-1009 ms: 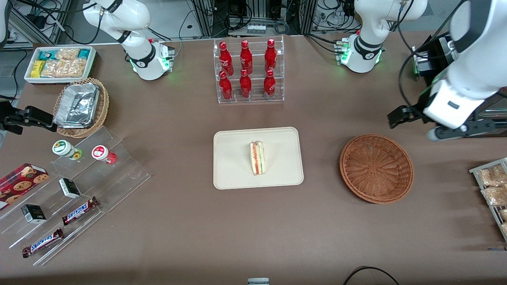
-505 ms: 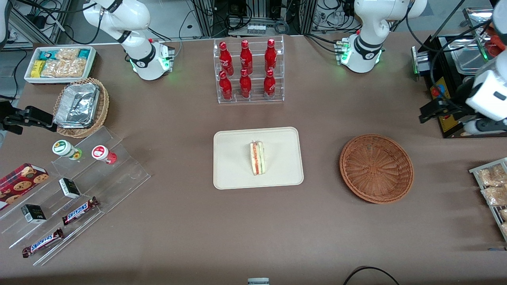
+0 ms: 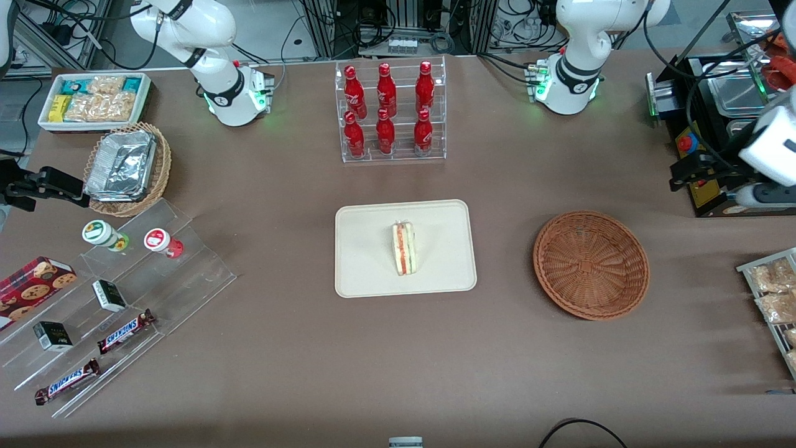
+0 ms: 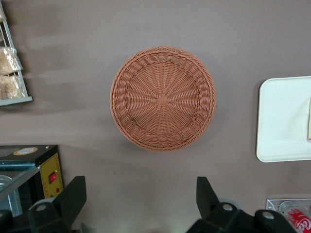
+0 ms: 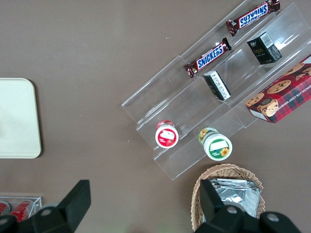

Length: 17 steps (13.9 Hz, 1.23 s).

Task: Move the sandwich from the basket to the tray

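Observation:
The sandwich [image 3: 404, 249] lies on its side in the middle of the cream tray [image 3: 367, 274]. The reddish-brown basket [image 3: 591, 264] is empty and sits beside the tray, toward the working arm's end of the table. My left gripper [image 3: 684, 174] is open and empty. It hangs high above the table, past the basket at the working arm's end and farther from the front camera than the basket. The left wrist view looks down between the spread fingers of the gripper [image 4: 140, 187] at the empty basket [image 4: 163, 99] and one end of the tray [image 4: 282, 121].
A clear rack of red bottles [image 3: 388, 112] stands farther from the camera than the tray. A black box with metal pans [image 3: 715, 99] and a rack of snack packets [image 3: 771, 292] sit at the working arm's end. A stepped acrylic display [image 3: 124, 298] and a tan foil-container basket [image 3: 127, 168] sit toward the parked arm's end.
My left gripper has drawn away from above the basket toward the working arm's end of the table. The sandwich, tray and basket have not moved.

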Each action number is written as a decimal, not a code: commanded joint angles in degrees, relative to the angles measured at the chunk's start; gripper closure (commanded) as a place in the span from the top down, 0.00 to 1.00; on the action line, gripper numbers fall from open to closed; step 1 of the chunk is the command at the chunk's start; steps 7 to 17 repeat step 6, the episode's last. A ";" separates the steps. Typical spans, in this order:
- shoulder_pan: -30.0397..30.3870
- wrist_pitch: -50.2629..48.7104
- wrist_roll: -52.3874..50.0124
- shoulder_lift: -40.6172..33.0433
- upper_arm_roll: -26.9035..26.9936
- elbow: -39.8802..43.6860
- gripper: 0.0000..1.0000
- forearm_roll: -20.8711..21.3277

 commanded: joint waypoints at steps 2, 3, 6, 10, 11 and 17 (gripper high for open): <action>0.80 0.09 0.36 -0.14 -1.41 0.53 1.00 1.43; 0.71 -0.09 -0.68 0.04 -1.49 0.70 1.00 1.61; 0.80 -0.44 0.01 0.04 -1.41 1.67 1.00 1.35; 0.80 -0.44 0.01 0.04 -1.41 1.67 1.00 1.35; 0.80 -0.44 0.01 0.04 -1.41 1.67 1.00 1.35; 0.80 -0.44 0.01 0.04 -1.41 1.67 1.00 1.35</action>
